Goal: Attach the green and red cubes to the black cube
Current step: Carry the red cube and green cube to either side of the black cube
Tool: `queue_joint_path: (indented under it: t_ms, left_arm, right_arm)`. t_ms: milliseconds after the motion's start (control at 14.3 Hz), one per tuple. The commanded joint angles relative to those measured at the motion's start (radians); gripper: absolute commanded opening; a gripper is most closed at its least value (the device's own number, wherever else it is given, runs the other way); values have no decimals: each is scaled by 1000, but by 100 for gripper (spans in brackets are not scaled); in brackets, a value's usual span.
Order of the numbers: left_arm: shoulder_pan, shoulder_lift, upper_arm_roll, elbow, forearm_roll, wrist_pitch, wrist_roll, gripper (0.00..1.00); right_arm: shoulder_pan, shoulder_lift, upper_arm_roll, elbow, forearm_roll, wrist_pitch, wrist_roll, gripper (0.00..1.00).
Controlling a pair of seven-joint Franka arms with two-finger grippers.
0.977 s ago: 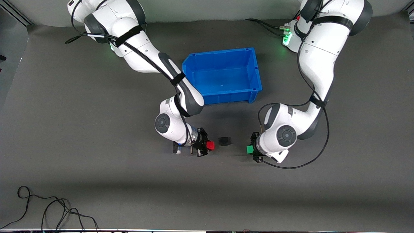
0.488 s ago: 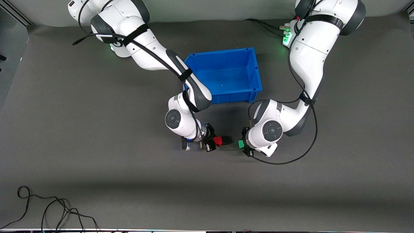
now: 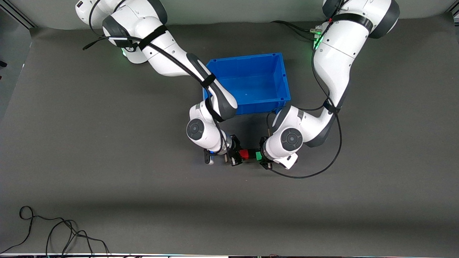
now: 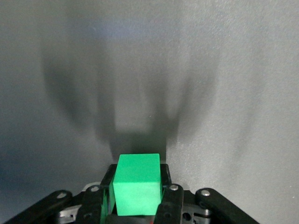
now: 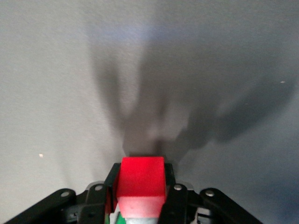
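My right gripper [image 3: 239, 155] is shut on the red cube [image 3: 244, 154]; the cube fills its jaws in the right wrist view [image 5: 140, 179]. My left gripper [image 3: 261, 156] is shut on the green cube [image 3: 258, 155], which shows between its fingers in the left wrist view [image 4: 138, 186]. Both grippers are low over the mat, facing each other. The black cube [image 3: 251, 153] shows only as a dark sliver squeezed between the red and green cubes. It is hidden in both wrist views.
An empty blue bin [image 3: 285, 84] stands on the mat, farther from the front camera than the cubes. A loose black cable [image 3: 53, 231] lies near the front edge at the right arm's end.
Both grippers have moved toward each other with their cubes. The red cube reached the black cube first; now the green cube has closed in on it from the left arm's end.
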Motion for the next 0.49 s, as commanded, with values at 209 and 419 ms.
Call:
queue_joint_path:
  t_ms: [209, 419]
  left_arm:
    - [-14, -22, 14, -3, -11, -15, -8, 100]
    - [6, -77, 37, 7, 3, -103, 17, 100]
  right_arm:
    - [6, 25, -7, 38, 2, 23, 62, 99]
    - [-1, 4, -16, 50, -12, 16, 52, 100]
